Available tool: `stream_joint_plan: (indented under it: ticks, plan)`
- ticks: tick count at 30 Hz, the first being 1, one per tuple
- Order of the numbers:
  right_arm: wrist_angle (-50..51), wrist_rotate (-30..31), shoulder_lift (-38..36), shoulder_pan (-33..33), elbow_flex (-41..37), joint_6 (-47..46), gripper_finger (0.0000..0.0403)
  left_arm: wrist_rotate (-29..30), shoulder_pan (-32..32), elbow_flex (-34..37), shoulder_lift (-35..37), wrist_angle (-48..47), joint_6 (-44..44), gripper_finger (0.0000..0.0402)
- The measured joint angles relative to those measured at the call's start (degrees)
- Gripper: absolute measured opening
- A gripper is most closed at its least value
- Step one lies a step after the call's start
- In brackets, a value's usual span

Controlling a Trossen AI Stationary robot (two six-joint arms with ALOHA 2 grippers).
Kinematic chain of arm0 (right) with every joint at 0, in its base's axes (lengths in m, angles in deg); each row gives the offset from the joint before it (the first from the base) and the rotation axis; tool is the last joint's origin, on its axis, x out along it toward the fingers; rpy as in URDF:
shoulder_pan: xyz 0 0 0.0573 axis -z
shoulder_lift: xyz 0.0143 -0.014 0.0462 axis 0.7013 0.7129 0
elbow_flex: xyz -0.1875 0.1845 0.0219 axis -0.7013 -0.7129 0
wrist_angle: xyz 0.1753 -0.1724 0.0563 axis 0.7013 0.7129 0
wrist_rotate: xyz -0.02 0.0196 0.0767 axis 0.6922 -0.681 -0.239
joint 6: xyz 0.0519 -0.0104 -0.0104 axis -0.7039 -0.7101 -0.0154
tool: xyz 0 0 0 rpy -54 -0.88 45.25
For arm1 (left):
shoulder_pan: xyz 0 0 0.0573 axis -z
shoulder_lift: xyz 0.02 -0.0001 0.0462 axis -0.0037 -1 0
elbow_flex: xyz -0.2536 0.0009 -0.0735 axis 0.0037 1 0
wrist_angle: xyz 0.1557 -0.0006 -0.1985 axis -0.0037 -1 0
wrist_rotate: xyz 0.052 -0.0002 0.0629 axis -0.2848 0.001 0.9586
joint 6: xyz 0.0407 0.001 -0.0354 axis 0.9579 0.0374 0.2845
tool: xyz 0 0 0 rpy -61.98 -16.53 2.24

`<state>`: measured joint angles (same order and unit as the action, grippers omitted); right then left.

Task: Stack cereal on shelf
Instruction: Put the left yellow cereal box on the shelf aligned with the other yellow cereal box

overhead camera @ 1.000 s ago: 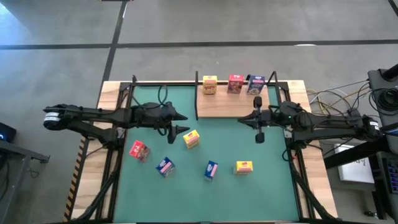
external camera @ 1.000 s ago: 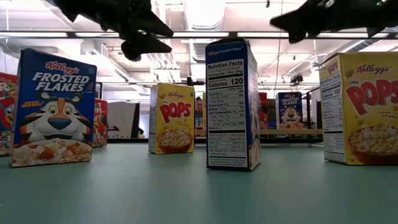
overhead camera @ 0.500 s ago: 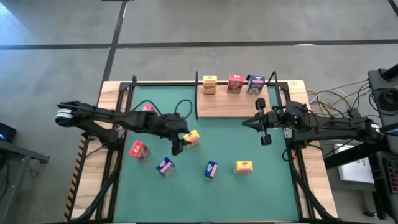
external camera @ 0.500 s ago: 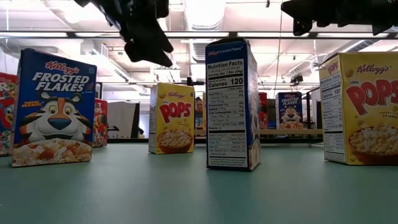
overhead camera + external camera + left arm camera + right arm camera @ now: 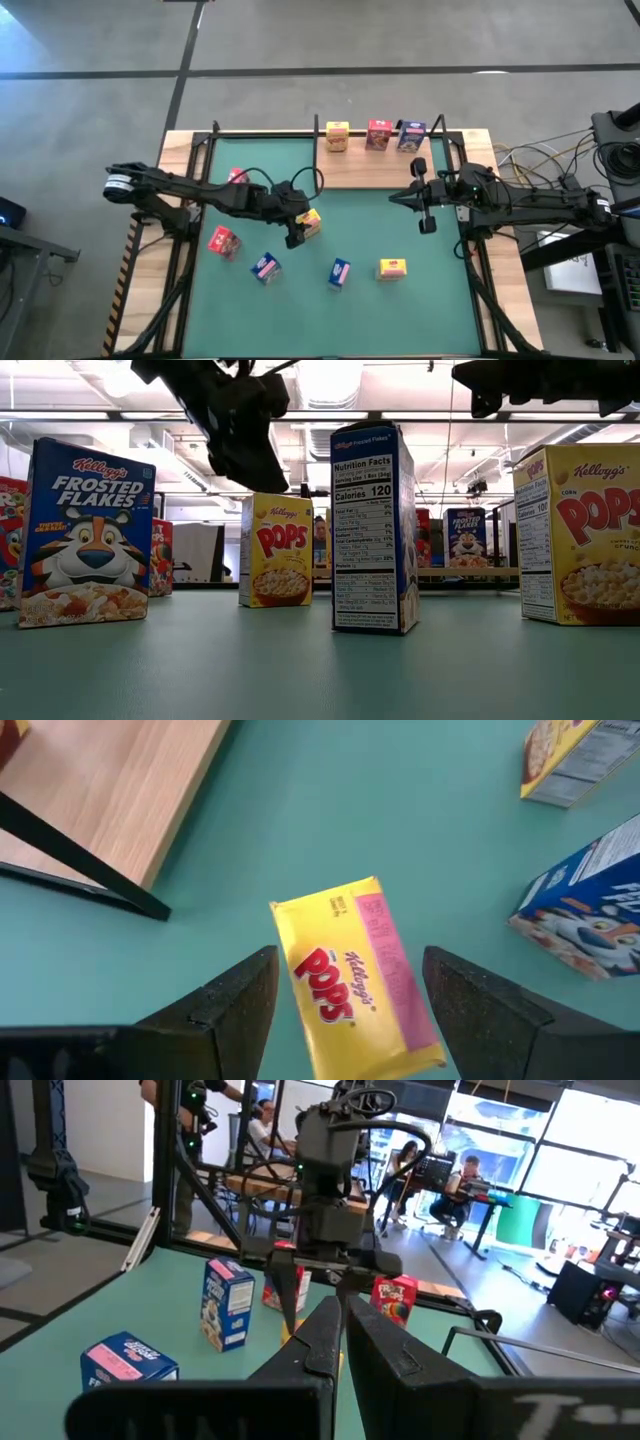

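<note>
My left gripper [image 5: 350, 958] is open, pointing down over a yellow cereal box [image 5: 358, 978] that stands upright on the green mat near its middle [image 5: 308, 222]. The fingers are still above the box without touching it. My right gripper [image 5: 425, 210] is shut and hovers over the near right corner of the wooden shelf [image 5: 370, 170]. A yellow [image 5: 338, 136], a red [image 5: 378, 134] and a blue box [image 5: 411, 135] stand along the shelf's far edge. More boxes sit on the mat: red [image 5: 224, 241], blue [image 5: 265, 267], blue [image 5: 340, 272], yellow [image 5: 392, 268].
Another red box [image 5: 237, 175] shows at the mat's far left, partly behind my left arm. Thin black posts [image 5: 316, 128] stand at the shelf's corners. A black frame [image 5: 200, 150] runs round the mat. People sit in the room beyond the table [image 5: 465, 1175].
My left gripper has moved toward the table's near edge and to the right, tipped downward and come lower, ending over the yellow box near the middle of the mat. My right gripper shifted slightly to the right early on and has stayed still since.
</note>
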<state>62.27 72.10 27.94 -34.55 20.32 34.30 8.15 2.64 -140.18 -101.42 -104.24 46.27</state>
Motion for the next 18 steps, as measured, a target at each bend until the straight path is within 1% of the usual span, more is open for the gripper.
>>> stream_joint_plan:
  ticks: [6, 18]
  plan:
    - [0.64, 0.0, 0.0, 0.0, 0.0, 0.07, 0.0012, -1.98, 0.0, 0.25, 0.0, 0.0, -1.09, 0.0233]
    - [0.81, 0.02, 0.02, 0.02, -0.02, 0.09, 0.0012, -2.06, 0.0, 1.14, -3.16, 0.04, -1.78, 0.0233]
